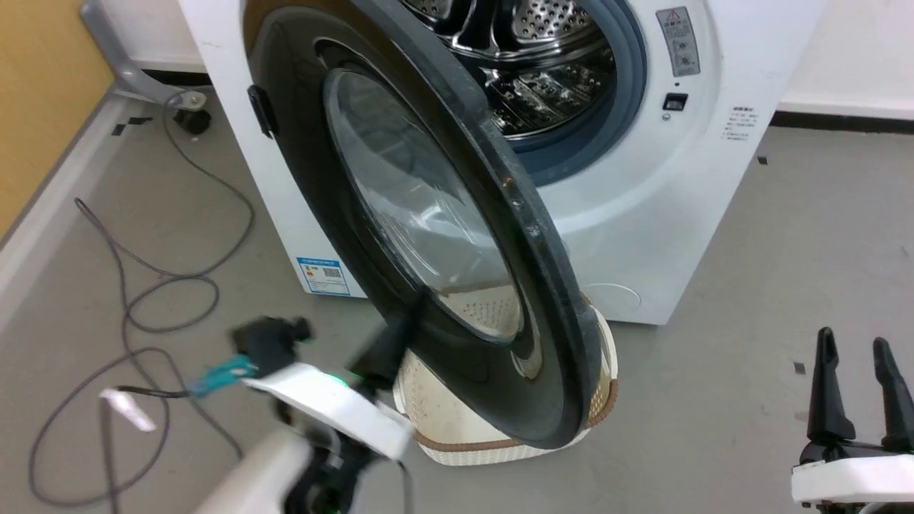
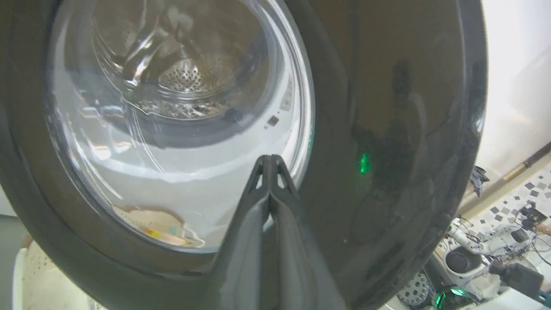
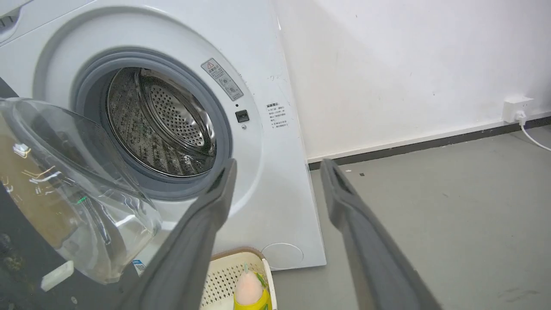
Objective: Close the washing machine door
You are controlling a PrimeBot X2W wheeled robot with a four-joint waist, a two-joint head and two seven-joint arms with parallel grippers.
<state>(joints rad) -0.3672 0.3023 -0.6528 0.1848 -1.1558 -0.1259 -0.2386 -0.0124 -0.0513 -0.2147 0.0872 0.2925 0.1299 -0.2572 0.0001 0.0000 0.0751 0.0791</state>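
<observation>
black washing machine door point(image 1: 428, 200) stands half open, edge outward; left pincer point(image 2: 269, 160) clenched, right pincer point(image 1: 853, 339) spread.

Grey floor point(image 1: 785, 235) all round. Dark cables point(image 1: 127, 303) loop over it at eight o'clock in the head view, with a yellow wall point(image 1: 36, 93) at ten. In the right wrist view a white wall point(image 3: 409, 64) with dark skirting point(image 3: 430, 144) — a socket point(image 3: 516, 110) at three o'clock.
</observation>
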